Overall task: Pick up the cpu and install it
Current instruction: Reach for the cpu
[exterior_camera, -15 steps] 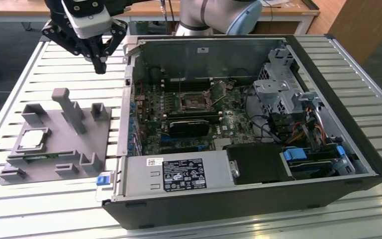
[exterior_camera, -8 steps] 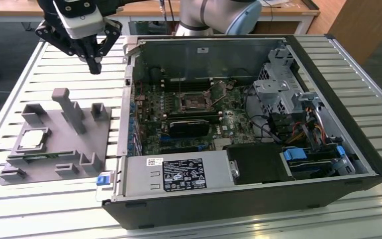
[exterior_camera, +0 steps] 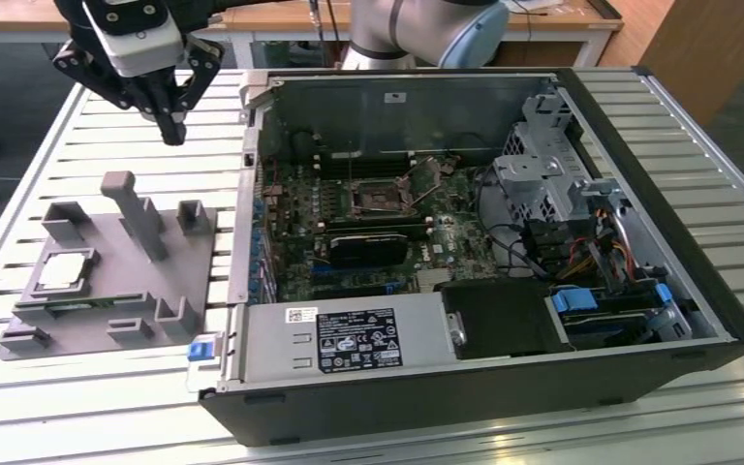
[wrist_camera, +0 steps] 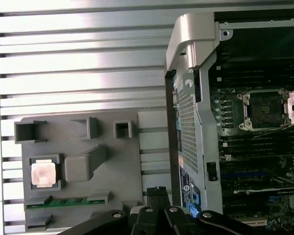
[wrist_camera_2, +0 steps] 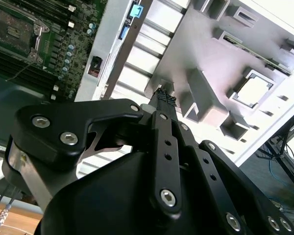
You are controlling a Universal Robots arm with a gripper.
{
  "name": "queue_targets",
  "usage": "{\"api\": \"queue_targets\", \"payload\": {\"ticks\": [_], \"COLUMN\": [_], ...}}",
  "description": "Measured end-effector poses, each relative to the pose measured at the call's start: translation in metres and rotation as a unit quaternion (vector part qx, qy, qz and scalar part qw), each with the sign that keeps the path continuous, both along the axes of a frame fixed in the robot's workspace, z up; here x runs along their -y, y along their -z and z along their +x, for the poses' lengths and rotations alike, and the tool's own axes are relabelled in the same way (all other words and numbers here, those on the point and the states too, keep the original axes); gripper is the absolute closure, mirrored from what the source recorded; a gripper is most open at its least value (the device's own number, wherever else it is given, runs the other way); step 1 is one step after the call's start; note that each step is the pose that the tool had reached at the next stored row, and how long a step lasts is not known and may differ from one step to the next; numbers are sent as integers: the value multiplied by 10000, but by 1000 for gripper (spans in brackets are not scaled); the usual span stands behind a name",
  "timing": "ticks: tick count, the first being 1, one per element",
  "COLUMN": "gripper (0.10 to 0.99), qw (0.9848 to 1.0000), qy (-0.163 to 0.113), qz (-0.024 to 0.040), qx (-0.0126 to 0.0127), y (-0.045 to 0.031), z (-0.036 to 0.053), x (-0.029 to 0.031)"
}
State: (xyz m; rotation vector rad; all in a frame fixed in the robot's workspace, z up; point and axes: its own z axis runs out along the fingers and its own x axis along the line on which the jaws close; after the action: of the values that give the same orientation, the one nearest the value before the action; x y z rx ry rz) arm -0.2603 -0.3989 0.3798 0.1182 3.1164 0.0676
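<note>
Possibly, with its fingers together and empty, the gripper (exterior_camera: 171, 121) hanging on the far side of the cpu (exterior_camera: 65, 271) may hit the tall post (exterior_camera: 136, 211) of the grey holder (exterior_camera: 198, 276) when it goes down.

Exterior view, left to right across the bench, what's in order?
cpu → grey fixture's tall post → blue tab at the case corner → motherboard socket → silver drive cage

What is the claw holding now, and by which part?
Nothing. The claw is shut and empty. The cpu lies in the grey holder, apart from the claw.
</note>
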Motion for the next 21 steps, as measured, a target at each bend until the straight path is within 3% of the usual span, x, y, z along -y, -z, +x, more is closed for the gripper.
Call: {"api": "queue_targets", "payload": {"ticks": [21], "gripper": [980], "qw": [10000], "qy": [0], "qz": [0], "qx": [0], "y": [14], "z": [-219], "x": [0]}}
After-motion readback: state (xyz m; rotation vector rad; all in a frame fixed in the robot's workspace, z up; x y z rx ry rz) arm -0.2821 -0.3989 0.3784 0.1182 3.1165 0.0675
